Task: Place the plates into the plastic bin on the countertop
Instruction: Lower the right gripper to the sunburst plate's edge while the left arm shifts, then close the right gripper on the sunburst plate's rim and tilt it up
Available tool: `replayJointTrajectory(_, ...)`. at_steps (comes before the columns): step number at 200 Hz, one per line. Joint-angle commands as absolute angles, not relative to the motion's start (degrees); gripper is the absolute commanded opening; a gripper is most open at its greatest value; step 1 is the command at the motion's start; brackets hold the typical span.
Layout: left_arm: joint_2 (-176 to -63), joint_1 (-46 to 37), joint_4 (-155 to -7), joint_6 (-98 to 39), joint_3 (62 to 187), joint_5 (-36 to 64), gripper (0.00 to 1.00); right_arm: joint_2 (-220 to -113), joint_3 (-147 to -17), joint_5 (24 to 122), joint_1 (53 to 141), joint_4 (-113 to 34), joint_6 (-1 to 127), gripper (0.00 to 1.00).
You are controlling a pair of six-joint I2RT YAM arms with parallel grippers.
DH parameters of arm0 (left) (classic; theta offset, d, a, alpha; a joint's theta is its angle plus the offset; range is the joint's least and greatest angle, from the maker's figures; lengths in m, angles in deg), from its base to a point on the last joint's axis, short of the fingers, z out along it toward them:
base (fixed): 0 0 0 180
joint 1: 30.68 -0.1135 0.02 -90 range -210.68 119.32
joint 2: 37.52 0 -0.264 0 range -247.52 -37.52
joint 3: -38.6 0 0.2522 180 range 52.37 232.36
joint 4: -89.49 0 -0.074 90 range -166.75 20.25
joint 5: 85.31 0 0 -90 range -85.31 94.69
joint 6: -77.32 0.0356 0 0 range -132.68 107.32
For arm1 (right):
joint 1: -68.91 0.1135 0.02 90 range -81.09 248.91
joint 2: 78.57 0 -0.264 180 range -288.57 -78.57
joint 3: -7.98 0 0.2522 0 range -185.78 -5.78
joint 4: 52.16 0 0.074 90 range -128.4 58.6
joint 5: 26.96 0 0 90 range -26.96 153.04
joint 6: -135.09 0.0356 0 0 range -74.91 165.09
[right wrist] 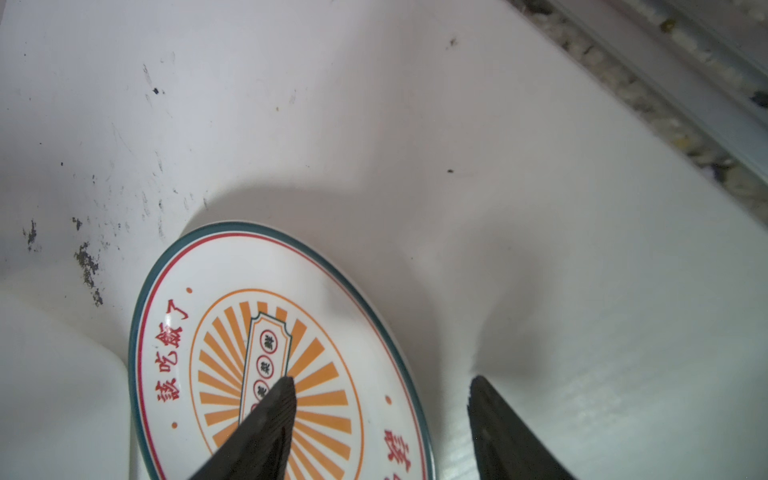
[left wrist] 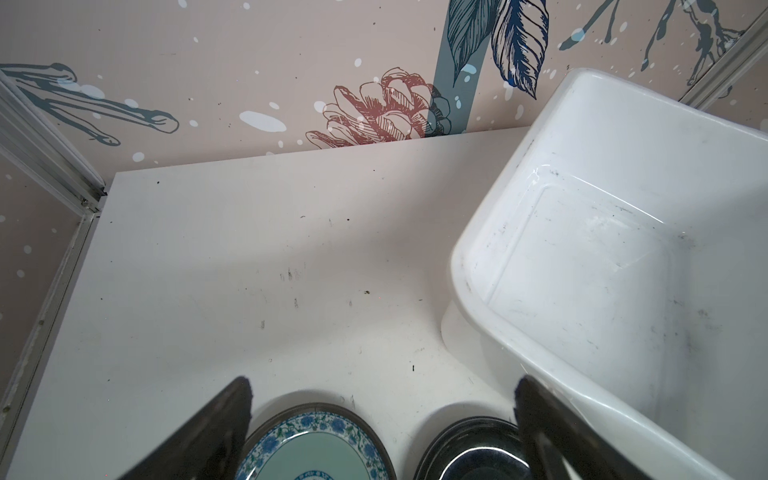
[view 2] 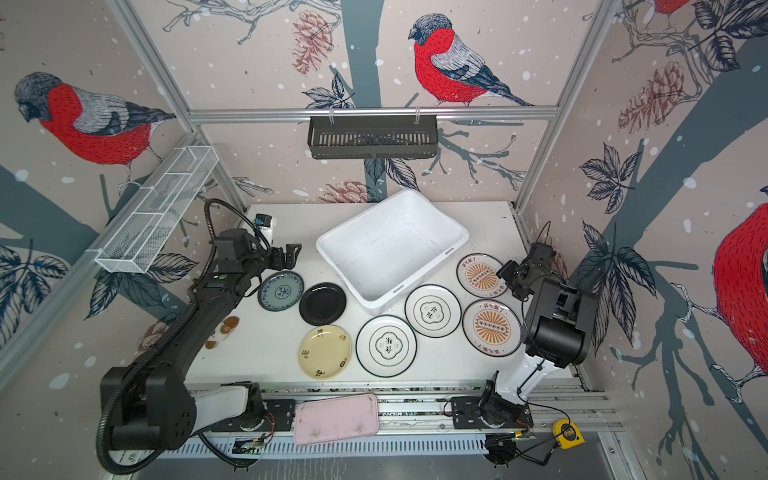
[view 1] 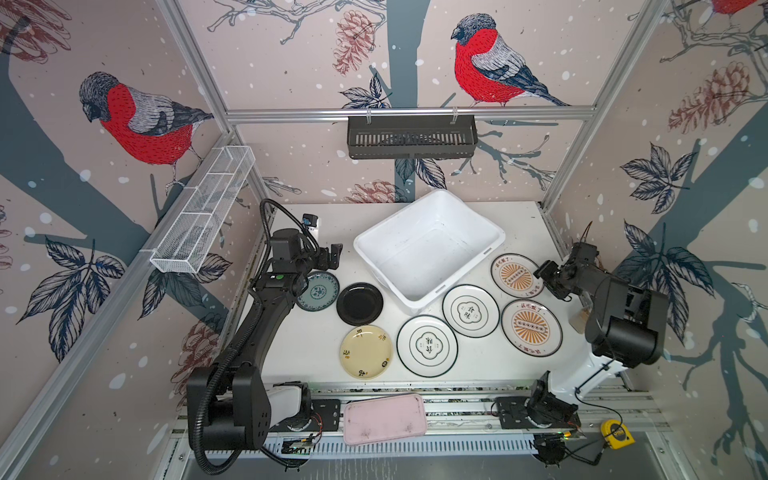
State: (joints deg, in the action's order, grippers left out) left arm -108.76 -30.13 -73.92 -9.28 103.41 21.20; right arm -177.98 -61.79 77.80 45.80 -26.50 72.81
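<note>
The yellow plate [view 1: 365,352] lies nearest on the bench [view 1: 311,340]. Farther back, the open right gripper [right wrist: 382,379] sits over the edge of the far sunburst plate [right wrist: 270,324]. It looks hard, slippery and breakable, so pinch its rim. The left gripper [left wrist: 383,379] is open too. The bin [view 1: 457,216] reaches farthest back.

Robot lab booth: aluminium frame [view 1: 409,113], bird-print panels [view 1: 291,75], arms [view 1: 249,328] on rail [view 1: 457,409].

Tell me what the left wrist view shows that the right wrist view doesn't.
Left wrist only: the teal plate, the black plate and the inside of the plastic bin, empty. Right wrist only: an orange sunburst plate, its rim between the open fingertips of the right end effector. Both: the white countertop and an open end effector; the left end effector holds nothing.
</note>
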Motion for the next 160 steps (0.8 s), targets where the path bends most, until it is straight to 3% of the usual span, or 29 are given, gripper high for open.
replayJointTrajectory(1,-108.8,-30.14,-74.46,-9.43,103.53,22.33,0.98,-178.26,-61.47,79.9,45.41,-27.13,71.6,0.63)
replayJointTrajectory(126,-109.0,-29.64,-74.97,-10.57,103.17,23.54,0.98,-178.16,-60.85,80.97,44.66,-28.55,71.51,0.38)
replayJointTrajectory(160,-108.96,-29.5,-75.21,-10.7,102.99,23.85,0.98,-178.15,-60.89,80.82,44.61,-28.61,71.59,0.37)
